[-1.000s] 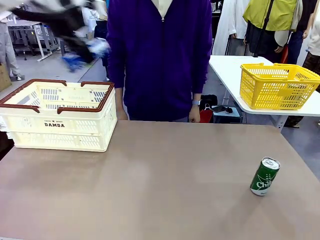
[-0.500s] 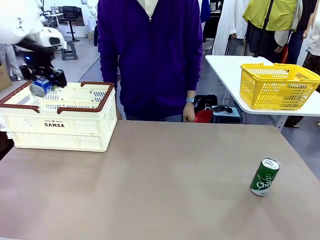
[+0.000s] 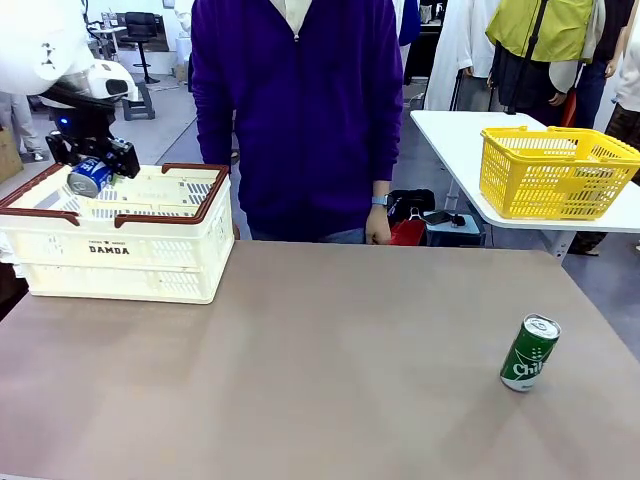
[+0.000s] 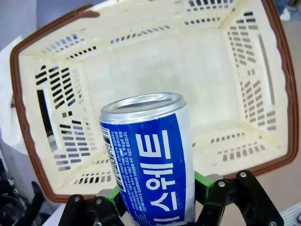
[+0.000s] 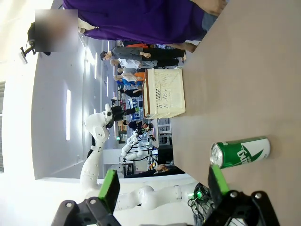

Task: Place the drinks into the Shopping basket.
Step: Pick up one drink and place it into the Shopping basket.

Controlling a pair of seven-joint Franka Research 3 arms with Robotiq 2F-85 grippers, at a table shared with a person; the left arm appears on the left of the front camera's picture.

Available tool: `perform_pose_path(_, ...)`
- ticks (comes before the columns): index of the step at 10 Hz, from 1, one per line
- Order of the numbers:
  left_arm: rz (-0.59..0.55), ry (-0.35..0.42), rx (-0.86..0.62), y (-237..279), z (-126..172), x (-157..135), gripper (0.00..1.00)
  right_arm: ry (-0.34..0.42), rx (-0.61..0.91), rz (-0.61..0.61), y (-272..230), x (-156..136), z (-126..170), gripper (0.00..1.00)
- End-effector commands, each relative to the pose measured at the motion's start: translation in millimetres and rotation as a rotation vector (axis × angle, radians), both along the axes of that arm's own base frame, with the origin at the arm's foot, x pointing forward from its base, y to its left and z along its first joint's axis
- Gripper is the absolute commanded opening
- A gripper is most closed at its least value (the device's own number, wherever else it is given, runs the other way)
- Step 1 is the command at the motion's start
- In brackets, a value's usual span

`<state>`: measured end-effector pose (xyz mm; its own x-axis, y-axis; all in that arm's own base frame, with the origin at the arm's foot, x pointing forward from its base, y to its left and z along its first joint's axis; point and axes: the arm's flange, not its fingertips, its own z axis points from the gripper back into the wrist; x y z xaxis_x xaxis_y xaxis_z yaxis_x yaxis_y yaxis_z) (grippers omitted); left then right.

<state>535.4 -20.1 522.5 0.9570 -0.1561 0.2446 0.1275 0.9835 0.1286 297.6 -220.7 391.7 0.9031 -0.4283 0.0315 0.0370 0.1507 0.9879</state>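
Hovering over the near-left end of the cream Shopping basket [image 3: 120, 262], the left gripper [image 3: 97, 166] is clamped on a blue drink can [image 3: 88, 177], held just above the dark brown rim. The coming move likely turns on one relation: the basket's open mouth lies straight ahead of the fingers, so a short descent and a release should land the can inside. In the left wrist view the blue drink can [image 4: 148, 155] runs lengthwise along the left gripper [image 4: 155, 200], its silver end toward the basket floor [image 4: 178, 70], which looks bare. The front view cannot show that floor, but it does show the can's height against the rim. A second drink, a green can [image 3: 529, 352], stands on the right side of the brown table [image 3: 330, 350], well apart from the basket and nearer the right arm. The right wrist view shows the right gripper [image 5: 164, 186] with its green pads spread wide and nothing between them. The green can [image 5: 240, 151] lies just beyond them, and the Shopping basket [image 5: 164, 94] sits far across the table. A person in a purple top [image 3: 295, 110] stands at the far edge, hands down.
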Motion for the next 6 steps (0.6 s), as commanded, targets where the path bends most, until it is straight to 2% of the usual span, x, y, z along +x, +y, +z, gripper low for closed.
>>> perform_pose_path(1,0.044,-0.092,-0.026,-11.9,-20.9,20.2,0.00,-0.002,0.000,0.010,0.2,-0.7,3.8,1.00)
perform_pose_path(2,0.052,-0.104,-0.058,-8.6,-31.7,28.8,0.00,-0.002,0.000,0.010,0.2,-0.7,3.8,1.00)
perform_pose_path(4,0.078,-0.022,-0.095,-1.4,-63.2,39.5,0.00,-0.002,0.000,0.010,0.2,-0.7,3.8,1.00)
perform_pose_path(6,0.123,-0.014,-0.111,-1.8,-91.9,49.5,0.00,-0.002,0.000,0.010,0.2,-0.7,3.8,1.00)
